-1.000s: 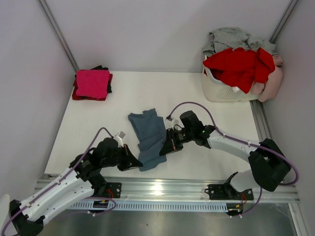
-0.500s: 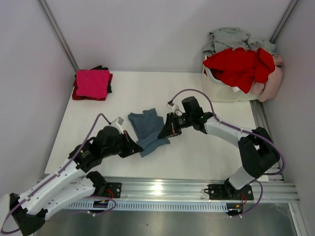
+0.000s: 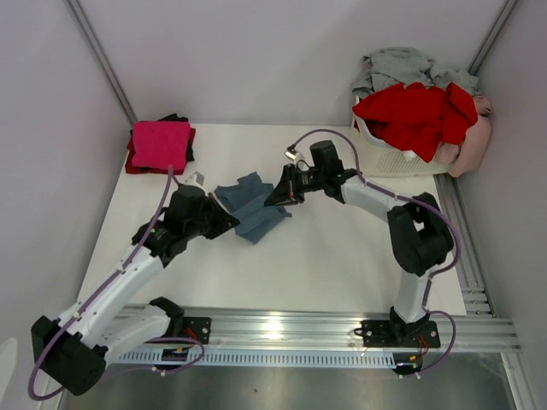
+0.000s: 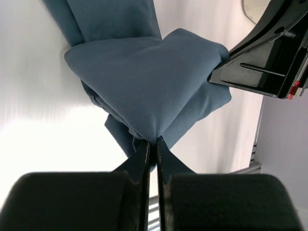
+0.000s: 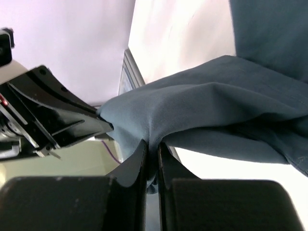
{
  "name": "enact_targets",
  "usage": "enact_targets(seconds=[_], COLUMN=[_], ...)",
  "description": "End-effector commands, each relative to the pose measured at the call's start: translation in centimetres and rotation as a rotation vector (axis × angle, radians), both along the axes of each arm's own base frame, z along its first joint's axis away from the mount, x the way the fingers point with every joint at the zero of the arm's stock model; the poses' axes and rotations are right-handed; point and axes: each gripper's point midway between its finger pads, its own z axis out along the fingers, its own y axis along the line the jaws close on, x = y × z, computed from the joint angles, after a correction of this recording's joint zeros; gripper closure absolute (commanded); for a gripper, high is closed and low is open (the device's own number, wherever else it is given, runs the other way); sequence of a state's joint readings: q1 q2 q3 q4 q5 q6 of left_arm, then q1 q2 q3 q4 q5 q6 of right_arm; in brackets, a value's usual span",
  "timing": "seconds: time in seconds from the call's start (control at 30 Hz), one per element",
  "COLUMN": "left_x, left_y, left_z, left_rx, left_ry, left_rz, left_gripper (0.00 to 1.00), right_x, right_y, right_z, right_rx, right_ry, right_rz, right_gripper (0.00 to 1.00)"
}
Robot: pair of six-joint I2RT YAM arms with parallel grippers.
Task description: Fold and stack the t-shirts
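Note:
A slate blue-grey t-shirt [image 3: 252,207] lies bunched and half folded on the white table, left of centre. My left gripper [image 3: 229,219] is shut on its left corner, the cloth pinched between the tips [image 4: 153,142]. My right gripper [image 3: 272,198] is shut on its right corner [image 5: 153,144]. Both hold the cloth well above the table. A folded magenta t-shirt [image 3: 160,143] tops a small stack with black and red ones at the far left. Red [image 3: 419,115], grey [image 3: 402,64] and pale pink [image 3: 473,145] t-shirts fill the basket.
The white slatted laundry basket [image 3: 380,158] stands at the far right corner. Grey walls close the back and sides. A metal rail [image 3: 282,329] runs along the near edge.
Both grippers have carried the blue-grey t-shirt's near edge away from me and to the left, doubling the cloth over itself. The shirt now lies shorter and farther back.

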State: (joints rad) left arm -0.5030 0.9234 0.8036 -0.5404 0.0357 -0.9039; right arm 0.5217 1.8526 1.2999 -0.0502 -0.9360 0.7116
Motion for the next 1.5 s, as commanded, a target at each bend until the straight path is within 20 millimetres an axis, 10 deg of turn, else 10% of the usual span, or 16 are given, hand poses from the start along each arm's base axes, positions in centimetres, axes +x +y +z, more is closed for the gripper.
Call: enact_targets(seconds=[0.0,0.17,0.53,0.77,1.07,1.27,1.4,1.47], left_x=[2.6,5.0,3.8,5.4,11.0,9.9,6.9,5.1], left_y=[-0.2,0.0,-0.2,-0.4,0.9,0.2,-2.1,-3.0], left_z=[0.2,-1.4,0.9,-0.7,-3.3,0.1,1.1,1.8], left_rx=[-0.017,-0.032,-0.106,-0.085,-0.118,-0.132,-0.160,-0.166], left_ry=[-0.029,0.004,-0.069,-0.014,0.074,-0.077,-0.089,-0.102], left_rz=[-0.001,0.049,0.018,0.051,0.185,0.093,-0.050,-0.110], left_gripper=[0.96,0.98,0.99,0.99,1.00,1.00,1.00,0.99], right_x=[3.6,6.8,5.7,9.2,13.9,11.2,6.4,3.7], right_y=[1.1,2.8,1.4,3.3,6.0,4.4,1.9,1.6], right_z=[0.5,-2.3,2.1,1.5,-0.9,1.8,0.5,3.4], right_rx=[0.049,0.034,0.039,0.051,0.087,0.030,-0.018,0.025], right_ry=[-0.005,0.053,-0.096,-0.055,-0.022,-0.191,-0.187,-0.243], right_rz=[-0.040,-0.047,-0.051,-0.045,-0.049,-0.014,-0.038,-0.043], right_gripper=[1.00,1.00,1.00,1.00,1.00,1.00,1.00,1.00])
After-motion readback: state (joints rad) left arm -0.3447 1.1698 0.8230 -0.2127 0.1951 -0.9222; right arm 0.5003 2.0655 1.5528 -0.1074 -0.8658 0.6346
